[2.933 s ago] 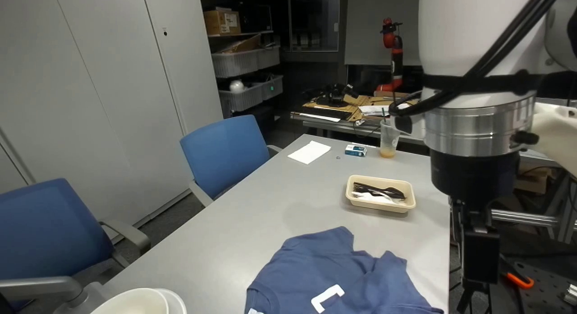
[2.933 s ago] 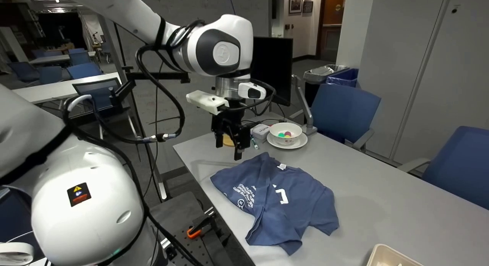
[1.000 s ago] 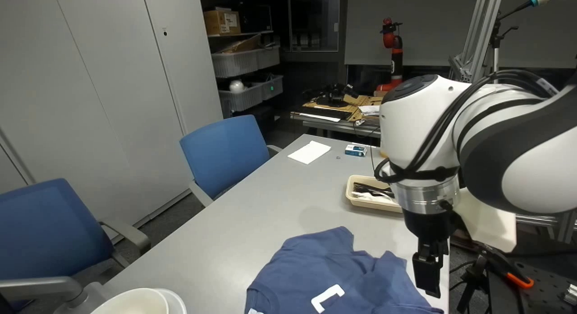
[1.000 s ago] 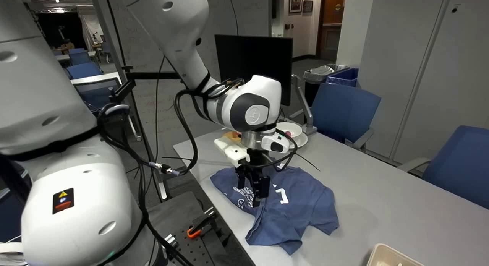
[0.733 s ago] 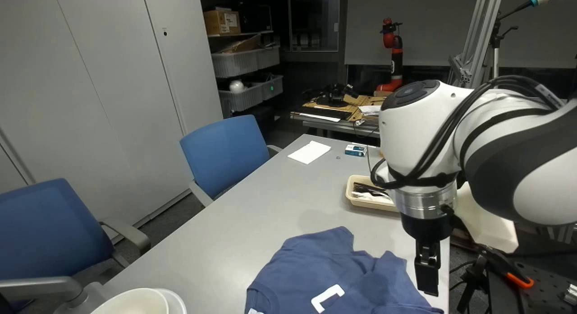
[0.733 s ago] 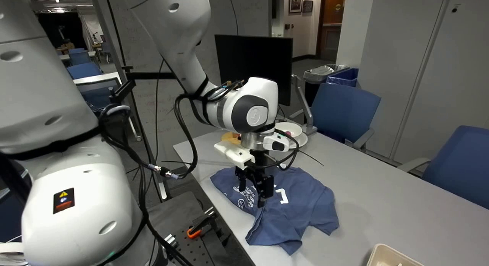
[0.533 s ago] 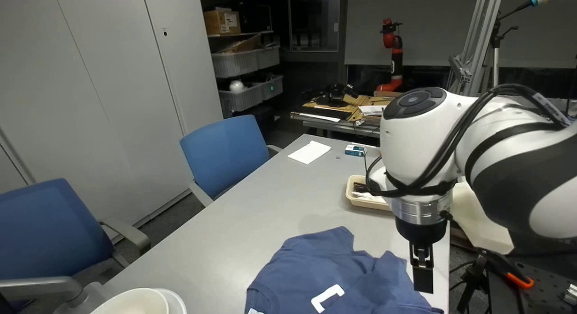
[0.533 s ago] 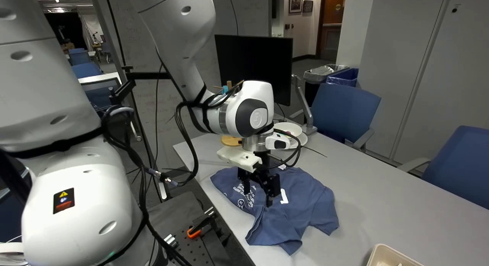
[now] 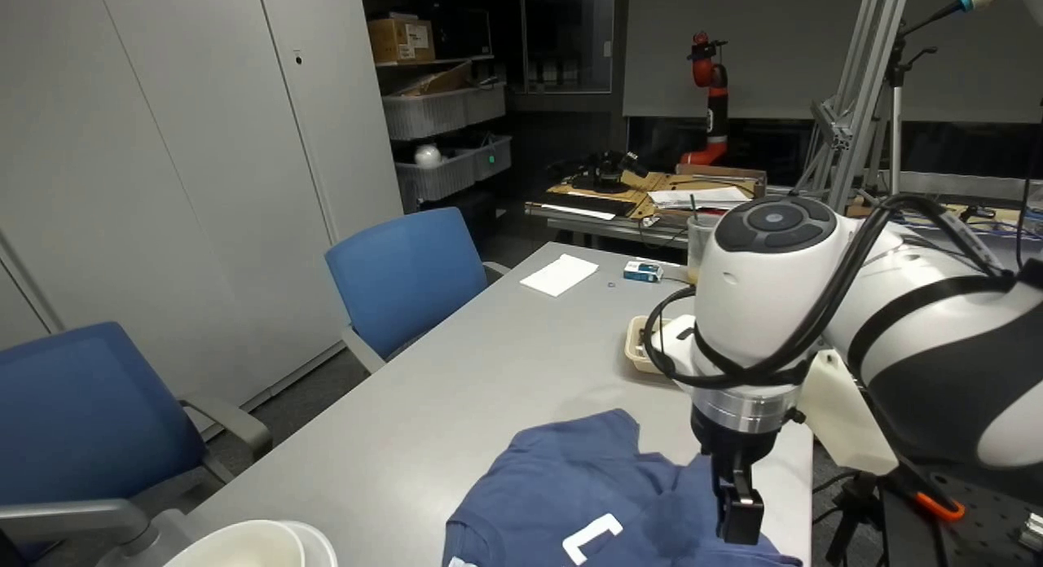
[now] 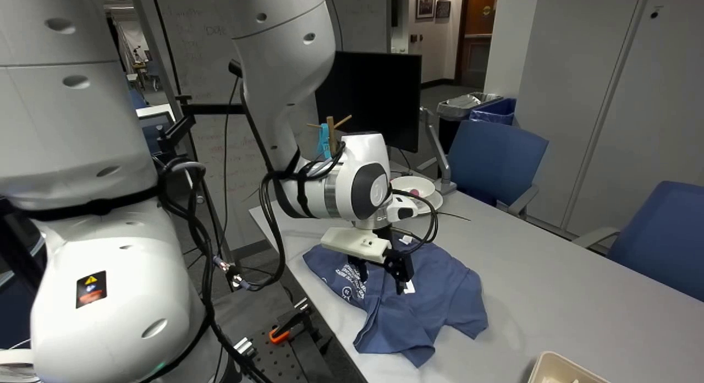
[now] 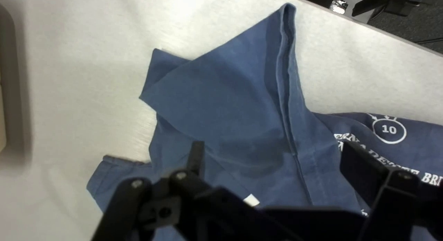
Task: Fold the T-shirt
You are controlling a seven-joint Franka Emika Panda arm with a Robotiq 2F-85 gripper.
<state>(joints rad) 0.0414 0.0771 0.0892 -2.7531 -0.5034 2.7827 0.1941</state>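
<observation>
Above the T-shirt (image 11: 235, 106), the gripper (image 11: 275, 154) hangs with its jaws spread wide, holding nothing; how high, I can't tell. The T-shirt lies on the table (image 10: 555, 273), partly doubled over. Read the wrist view as a dial: the flap's pointed corner (image 11: 282, 17) is at one o'clock, its open edge (image 11: 281, 68) runs down to four, and a sleeve (image 11: 116, 177) sticks out at eight. The step in hand looks to be taking up cloth for another fold. Best come straight down, tips just pressing the fabric, and close slowly so every wanted layer bunches in; a shallow pinch would probably slip off or lift the top layer alone. Then carry it low, laying rather than dragging, away from the table's edge, which passes from one to half past two.

Now take the T-shirt as dial centre in an exterior view. A bowl (image 10: 411, 181) on a plate (image 10: 438, 198) stands at twelve, a tray (image 10: 555, 364) at four, partly out of sight. Beyond, one chair (image 10: 498, 152) is at one, another chair (image 10: 663, 240) between two and three, a pale cabinet (image 10: 577, 86) behind them. Farthest, in an exterior view, a red robot arm (image 9: 715, 103) stands between twelve and one.
</observation>
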